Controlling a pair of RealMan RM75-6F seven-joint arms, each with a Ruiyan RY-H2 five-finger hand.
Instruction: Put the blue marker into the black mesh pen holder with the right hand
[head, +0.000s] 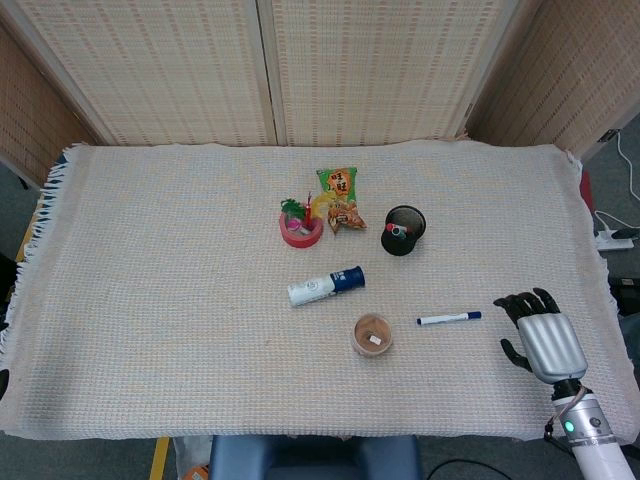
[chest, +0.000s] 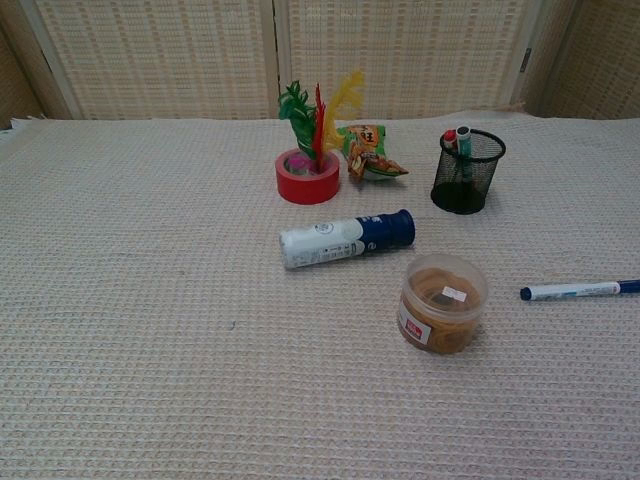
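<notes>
The blue marker (head: 448, 319) lies flat on the woven cloth, right of centre, its blue cap pointing right; the chest view shows the marker (chest: 578, 291) at the right edge. The black mesh pen holder (head: 404, 230) stands upright farther back, with a couple of pens inside; the holder (chest: 467, 171) is also seen in the chest view. My right hand (head: 538, 331) hovers low at the front right, fingers apart and holding nothing, a short gap to the right of the marker's cap. My left hand is out of both views.
A white and blue bottle (head: 326, 285) lies on its side. A clear tub of rubber bands (head: 371, 334) stands just left of the marker. A red tape roll with feathers (head: 301, 226) and a snack bag (head: 340, 197) sit left of the holder.
</notes>
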